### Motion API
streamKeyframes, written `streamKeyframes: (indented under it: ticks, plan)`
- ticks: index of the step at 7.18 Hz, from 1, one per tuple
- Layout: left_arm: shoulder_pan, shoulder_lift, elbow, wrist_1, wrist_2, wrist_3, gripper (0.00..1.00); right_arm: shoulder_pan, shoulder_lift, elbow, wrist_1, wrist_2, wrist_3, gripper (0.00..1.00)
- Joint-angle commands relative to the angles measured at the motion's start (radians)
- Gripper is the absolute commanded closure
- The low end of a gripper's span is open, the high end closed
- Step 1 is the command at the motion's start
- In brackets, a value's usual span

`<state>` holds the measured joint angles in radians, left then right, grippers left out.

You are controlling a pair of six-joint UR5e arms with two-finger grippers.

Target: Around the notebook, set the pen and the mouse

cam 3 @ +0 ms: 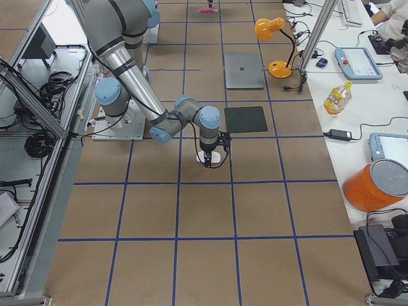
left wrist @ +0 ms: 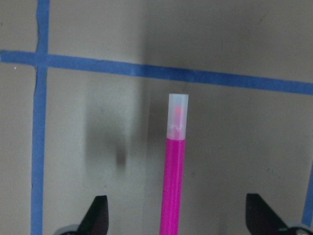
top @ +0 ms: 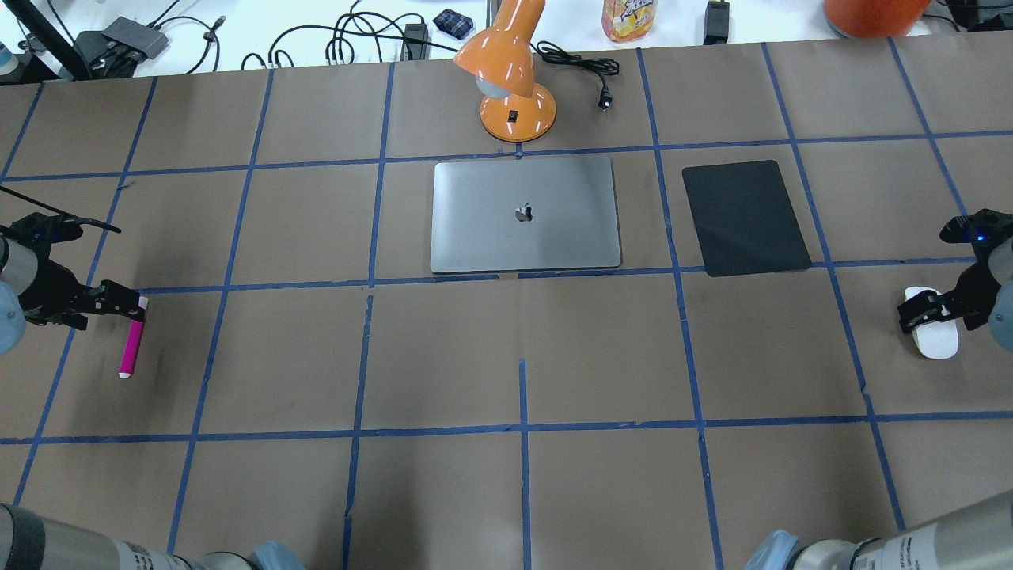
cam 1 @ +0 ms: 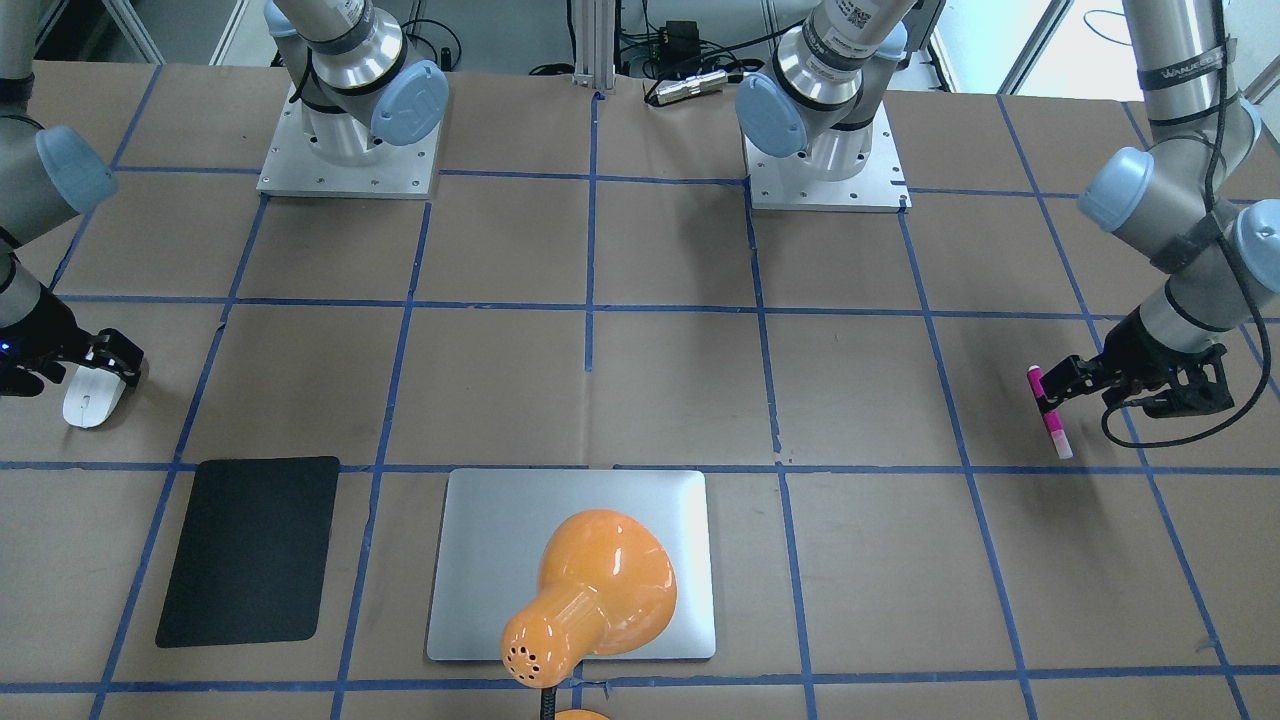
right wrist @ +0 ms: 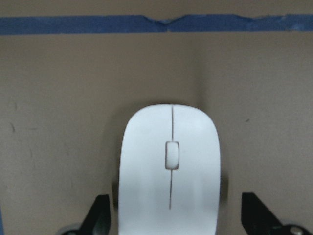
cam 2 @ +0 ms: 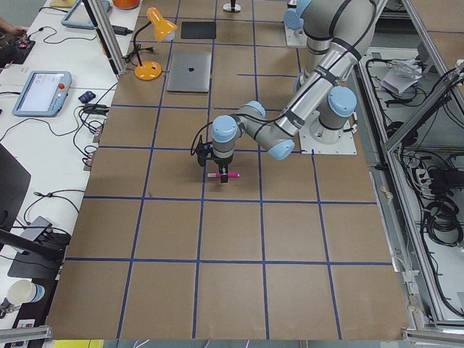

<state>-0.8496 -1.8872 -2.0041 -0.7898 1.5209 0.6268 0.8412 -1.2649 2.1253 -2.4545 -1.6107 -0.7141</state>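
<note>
Since neither thing is gripped yet, step: pick-up, both sides.
Left gripper [top: 125, 302]: spread wide astride the pen [top: 131, 344], empty.
Right gripper [top: 922, 311]: spread wide astride the mouse [top: 935, 336], empty.
Pen look: slim magenta stick, pale cap, lying flat, well apart from the notebook [top: 524, 214].
Mouse look: smooth white oval, likewise far off.
Next: probably close, lift, carry inward.

Table [top: 522, 491] held one pen [top: 131, 342], one mouse [top: 934, 332], one notebook [top: 525, 214], one black mat [top: 745, 218], one orange lamp [top: 514, 79]. Two arms stood at table, left arm [cam 1: 1200, 270] and right arm [cam 1: 30, 190], with two grippers: left gripper [top: 139, 305], right gripper [top: 922, 309].
</note>
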Motion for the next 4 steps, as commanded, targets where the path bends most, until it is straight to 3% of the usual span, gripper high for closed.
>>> streamKeyframes:
  ticks: [1, 2, 4]
  plan:
    - [-0.028, -0.042, 0.001, 0.052, 0.004, -0.018, 0.00, 0.001, -0.004, -0.001, 0.003, 0.003, 0.005, 0.52]
    - [-0.032, -0.055, 0.001, 0.053, 0.004, -0.021, 0.00, 0.001, -0.007, -0.004, 0.005, 0.005, 0.008, 0.52]
    - [-0.032, -0.061, -0.001, 0.053, 0.004, -0.018, 0.24, 0.039, -0.045, -0.030, 0.011, 0.017, 0.039, 0.52]
